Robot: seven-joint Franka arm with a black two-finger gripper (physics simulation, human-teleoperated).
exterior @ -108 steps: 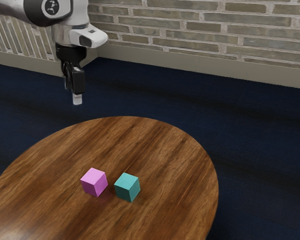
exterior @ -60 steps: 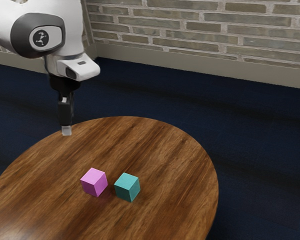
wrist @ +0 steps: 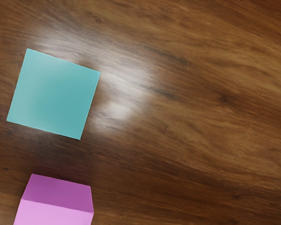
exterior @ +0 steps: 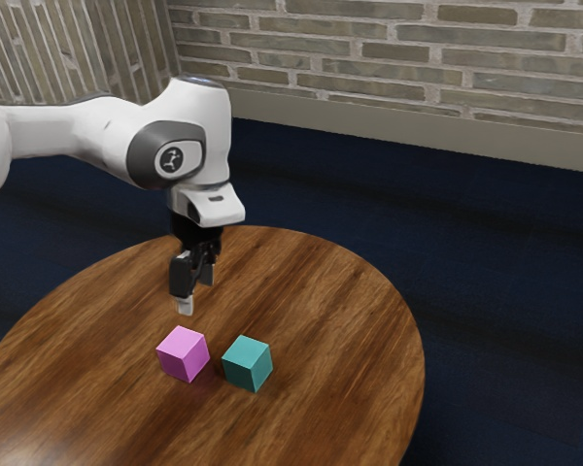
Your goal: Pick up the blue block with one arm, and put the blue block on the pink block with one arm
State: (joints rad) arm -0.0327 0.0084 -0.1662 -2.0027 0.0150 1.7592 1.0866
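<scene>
Two cubes sit on the round dark-wood table (exterior: 311,282): a blue-green cube, the task's blue block (exterior: 247,362), and a pink cube, the pink block (exterior: 183,352). Both rest flat on the wood near the table's middle. They are just beside each other but not touching, with the pink block toward the exterior view's left of the blue block. The white Franka arm (exterior: 97,146) comes in from the exterior view's left and bends down over the table. Its black two-finger gripper (exterior: 187,307) points downward and hovers in the air above the wood. It is just above and behind the pink block, clear of both cubes. Cannot tell from this side angle whether the gripper is released or clenched.

In the wrist view the blue block (wrist: 54,93) shows its top face, rotated a little. The pink block (wrist: 56,201) is cut by the frame edge. A strip of bare table (wrist: 201,117) lies between them. A glare patch lies on the wood beside the blue block. Behind the table are a dark blue carpet floor (exterior: 486,243) and a grey brick wall (exterior: 389,49).
</scene>
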